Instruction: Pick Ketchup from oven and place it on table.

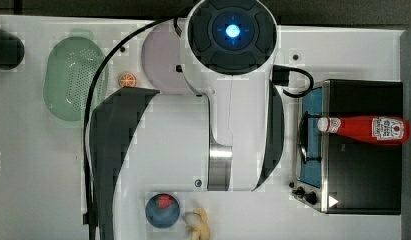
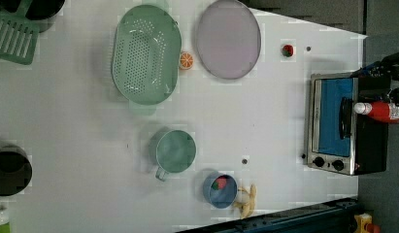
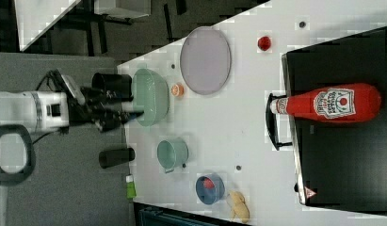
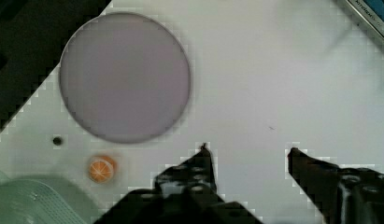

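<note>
While the ketchup (image 1: 365, 129) lies untouched atop the oven (image 1: 363, 165), nothing of the task looks done.
Top view: bottle at right, cap over the door. Right view: gripper (image 3: 127, 113) at left, well apart from it. Wrist view: its fingers (image 4: 199, 165) stand apart, empty, over bare table (image 4: 273, 84); reach, grasp and placing remain.

Robot lab: arm (image 1: 228, 100) over white table (image 2: 66, 121) of toy kitchenware.
</note>
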